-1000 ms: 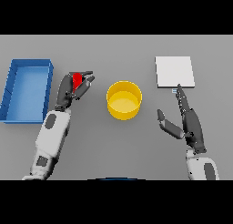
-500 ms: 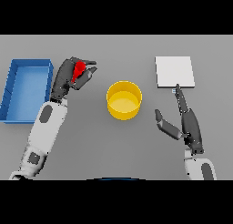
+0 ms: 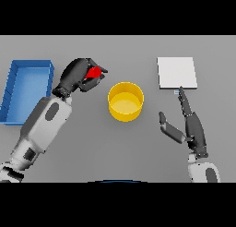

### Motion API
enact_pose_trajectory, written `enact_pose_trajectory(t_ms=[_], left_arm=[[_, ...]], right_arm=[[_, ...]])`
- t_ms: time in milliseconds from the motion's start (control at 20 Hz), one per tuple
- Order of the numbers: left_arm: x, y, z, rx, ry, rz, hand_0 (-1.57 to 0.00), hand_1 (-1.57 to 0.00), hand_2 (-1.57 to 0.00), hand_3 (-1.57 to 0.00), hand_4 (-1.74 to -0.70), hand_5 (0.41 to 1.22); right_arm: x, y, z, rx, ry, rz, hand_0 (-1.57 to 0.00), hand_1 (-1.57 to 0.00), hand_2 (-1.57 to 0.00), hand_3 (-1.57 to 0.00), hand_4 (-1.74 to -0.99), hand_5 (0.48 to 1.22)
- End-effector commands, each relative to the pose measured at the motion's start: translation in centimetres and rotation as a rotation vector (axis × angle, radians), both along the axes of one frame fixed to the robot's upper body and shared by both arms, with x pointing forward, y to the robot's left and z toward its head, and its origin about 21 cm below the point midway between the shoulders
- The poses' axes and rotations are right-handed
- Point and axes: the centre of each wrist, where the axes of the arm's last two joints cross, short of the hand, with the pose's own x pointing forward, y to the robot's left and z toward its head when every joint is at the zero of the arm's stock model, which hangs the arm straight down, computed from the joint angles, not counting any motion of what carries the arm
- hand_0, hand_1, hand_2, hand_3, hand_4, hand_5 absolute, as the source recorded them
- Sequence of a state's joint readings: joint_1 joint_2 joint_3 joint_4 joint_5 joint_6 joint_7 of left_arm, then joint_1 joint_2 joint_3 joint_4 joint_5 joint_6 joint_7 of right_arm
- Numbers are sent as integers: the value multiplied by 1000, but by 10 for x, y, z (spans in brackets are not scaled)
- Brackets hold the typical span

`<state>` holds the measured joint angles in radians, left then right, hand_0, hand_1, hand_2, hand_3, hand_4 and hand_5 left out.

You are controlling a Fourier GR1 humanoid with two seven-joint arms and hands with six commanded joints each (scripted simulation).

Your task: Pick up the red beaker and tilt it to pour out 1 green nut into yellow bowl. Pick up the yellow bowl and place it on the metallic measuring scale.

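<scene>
My left hand (image 3: 76, 77) is shut on the red beaker (image 3: 94, 73), held off the table just left of the yellow bowl (image 3: 125, 101). Only a small red part of the beaker shows between the fingers, tipped toward the bowl. No green nut can be made out. The bowl stands at the table's middle. The metallic measuring scale (image 3: 177, 72), a pale square plate, lies at the back right. My right hand (image 3: 191, 126) is open on the right, fingers straight and pointing toward the scale's near edge.
A blue tray (image 3: 10, 87) with raised walls sits at the left side of the table, close beside my left forearm.
My left hand has risen and moved right toward the bowl with the beaker, which now tips toward it. The right hand has barely moved.
</scene>
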<state>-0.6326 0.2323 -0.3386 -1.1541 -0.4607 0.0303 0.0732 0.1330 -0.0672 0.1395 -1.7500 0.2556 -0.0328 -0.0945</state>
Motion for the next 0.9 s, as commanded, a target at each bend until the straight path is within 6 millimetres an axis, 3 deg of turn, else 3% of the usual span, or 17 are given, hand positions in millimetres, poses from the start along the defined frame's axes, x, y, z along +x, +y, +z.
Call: enact_pose_trajectory(t_ms=[0,350,500,850], left_arm=[[2,-3,2,90,-27,-23,-1568,-1568,-1568,-1568,-1738,1123],[18,-37,21,590,-154,-203,-1570,-1570,-1570,-1570,-1740,1193],[24,-48,25,779,-180,-290,-1571,-1571,-1571,-1571,-1613,1206],[29,-85,39,1119,-200,-424,-1571,-1571,-1571,-1571,-1709,1218]], right_arm=[[1,0,2,0,-4,4,1,1,1,1,-1260,719],[2,-1,-3,18,4,11,1,1,1,1,-1264,717],[3,2,0,34,-9,7,1,1,1,1,-1258,697],[3,2,-5,35,-1,-28,1,1,1,1,-1198,650]])
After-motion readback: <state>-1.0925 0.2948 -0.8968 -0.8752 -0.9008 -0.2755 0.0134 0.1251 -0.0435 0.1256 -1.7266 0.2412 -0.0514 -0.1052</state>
